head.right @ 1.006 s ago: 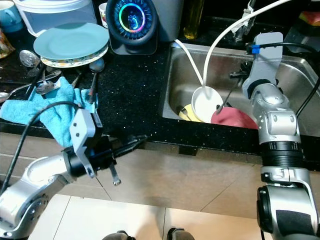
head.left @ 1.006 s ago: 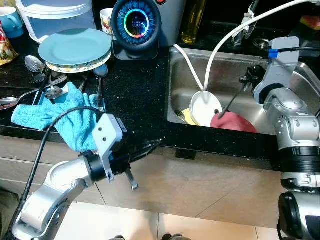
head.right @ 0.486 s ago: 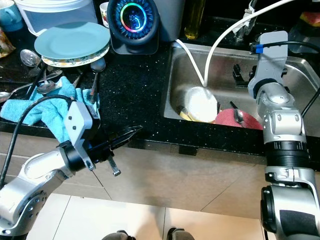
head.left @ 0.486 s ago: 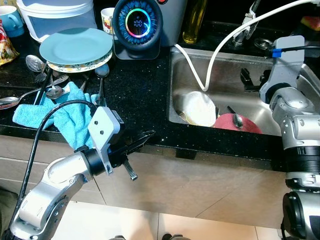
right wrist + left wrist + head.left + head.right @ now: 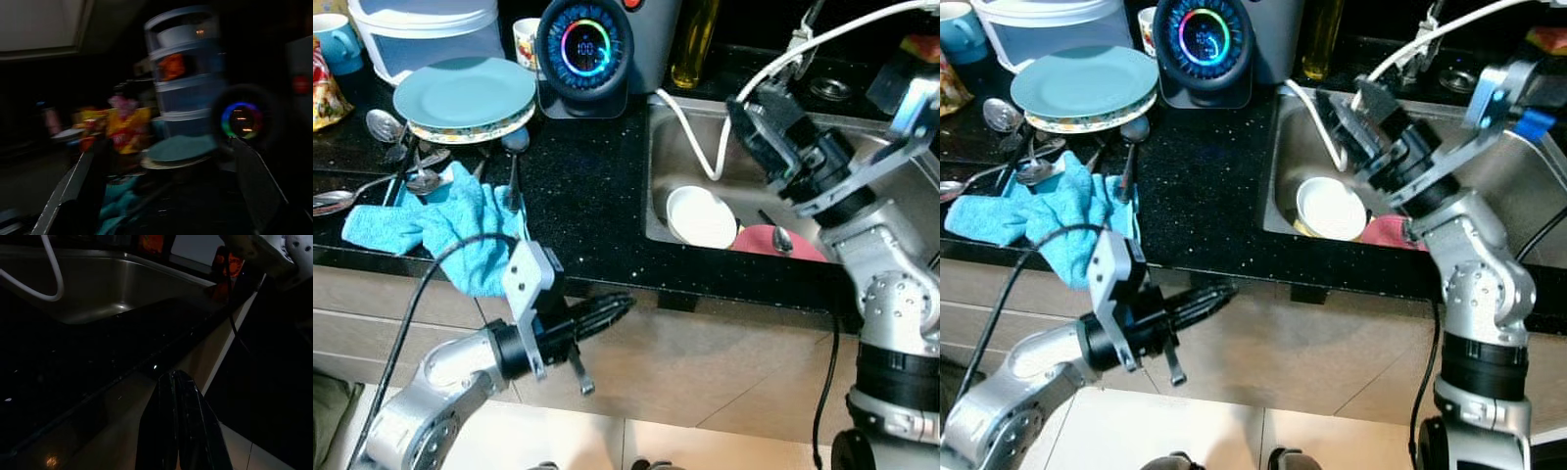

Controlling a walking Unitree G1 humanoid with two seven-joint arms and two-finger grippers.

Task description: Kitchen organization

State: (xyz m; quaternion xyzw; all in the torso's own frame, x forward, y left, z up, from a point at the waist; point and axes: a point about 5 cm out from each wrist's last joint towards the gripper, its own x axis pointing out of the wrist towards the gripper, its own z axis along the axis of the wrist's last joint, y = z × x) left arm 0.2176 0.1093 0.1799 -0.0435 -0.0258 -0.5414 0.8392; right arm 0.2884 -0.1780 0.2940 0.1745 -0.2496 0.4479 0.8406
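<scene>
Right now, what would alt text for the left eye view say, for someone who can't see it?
The robot's right gripper, fingers open and holding nothing, is raised over a steel sink holding a white bowl and a red plate with a spoon on it. Its left gripper hangs shut below the black counter, where a blue towel and a teal plate lie.

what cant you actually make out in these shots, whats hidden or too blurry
- Right wrist view: motion blur smears the stacked containers and snack packets; labels unreadable.
- Left wrist view: very dark; the counter front shows no detail beyond the left gripper.
- Eye views: the yellow item under the white bowl is mostly hidden by it.
- The red plate is partly cut off by the sink's front edge and the right arm.
</scene>
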